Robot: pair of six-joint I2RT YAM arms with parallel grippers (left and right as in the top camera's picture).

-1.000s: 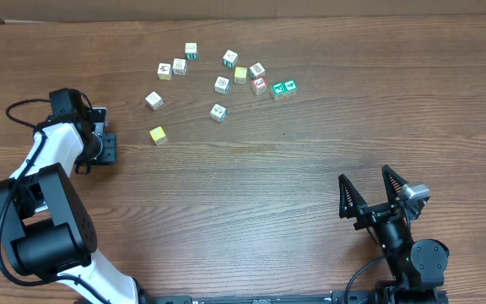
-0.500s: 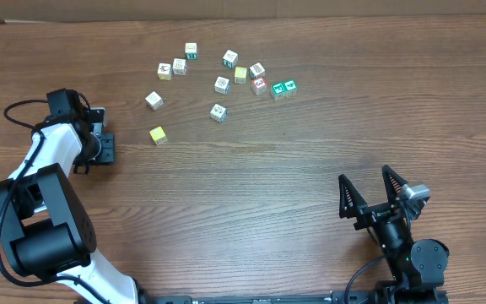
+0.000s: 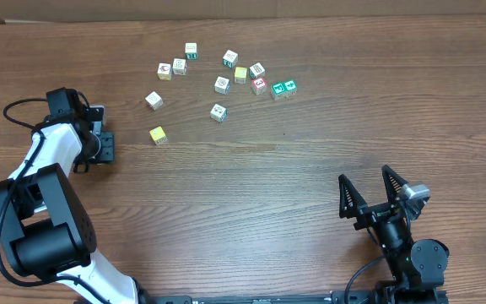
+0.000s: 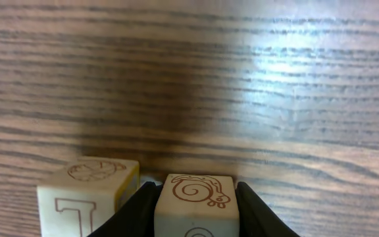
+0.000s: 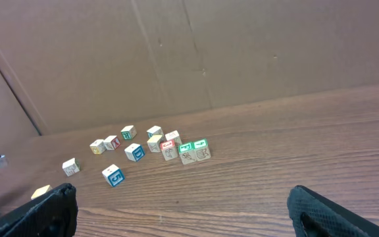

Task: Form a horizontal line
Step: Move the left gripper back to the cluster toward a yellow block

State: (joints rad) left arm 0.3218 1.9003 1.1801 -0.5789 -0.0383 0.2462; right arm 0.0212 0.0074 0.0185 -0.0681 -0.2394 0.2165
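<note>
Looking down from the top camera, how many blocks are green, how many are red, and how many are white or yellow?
green blocks: 2
red block: 1
white or yellow blocks: 10
Total seen from above: 13

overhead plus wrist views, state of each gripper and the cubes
left gripper: fingers either side of the snail cube, grip unclear
right gripper: open, empty
snail cube: upright between the fingers
letter cube: upright, close beside the snail cube
loose cubes: scattered, no row
green cubes: side by side, touching
</note>
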